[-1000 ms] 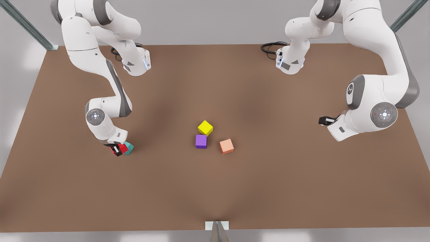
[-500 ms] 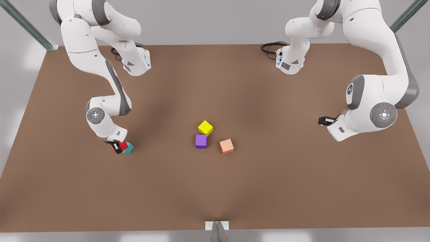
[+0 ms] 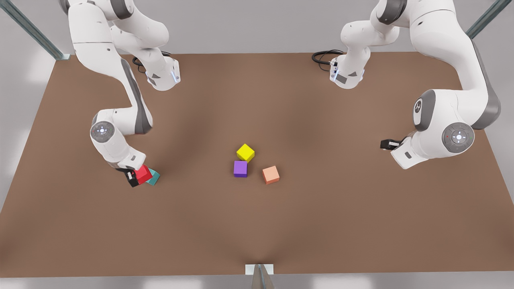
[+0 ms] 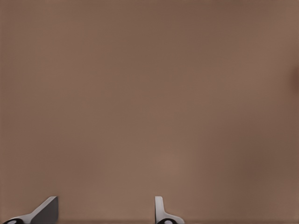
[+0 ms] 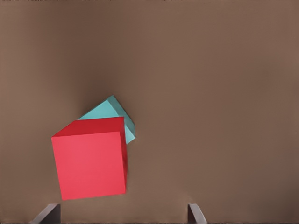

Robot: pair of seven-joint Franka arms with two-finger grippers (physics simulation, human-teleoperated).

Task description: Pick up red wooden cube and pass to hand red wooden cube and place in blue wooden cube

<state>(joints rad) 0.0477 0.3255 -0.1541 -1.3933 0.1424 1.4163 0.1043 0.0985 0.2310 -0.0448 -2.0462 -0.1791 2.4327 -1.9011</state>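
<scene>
Red wooden cube [image 3: 143, 173]: rests on top of the blue wooden cube [image 3: 154, 177], turned askew and offset, so that only one corner of the blue one shows from under it in the right wrist view.
Location: toward the table [image 3: 257, 224] edge at the front view's left, about midway between its far and near edges.
Right gripper [image 3: 131, 177]: just beside the red cube, fingers spread wide, holding nothing.
Left gripper [image 3: 387, 143]: waits over bare table near the opposite edge, fingers parted, empty.
Risk 1: the overhang appears large, so the red cube may tip or slide off.
Risk 2: one dark finger stands very close to the red cube's side, so a sideways or tilted withdrawal could drag it off. A straight lift looks safer.
Risk 3: a knock could also shift the blue cube beneath.
Count, arms: two.
Count, cubes: five, namely one red, one blue, one yellow cube [image 3: 245, 152], one purple cube [image 3: 240, 168] and one salmon cube [image 3: 271, 174].
Bystander cubes: clustered near the table's middle, well apart from the stack.
</scene>
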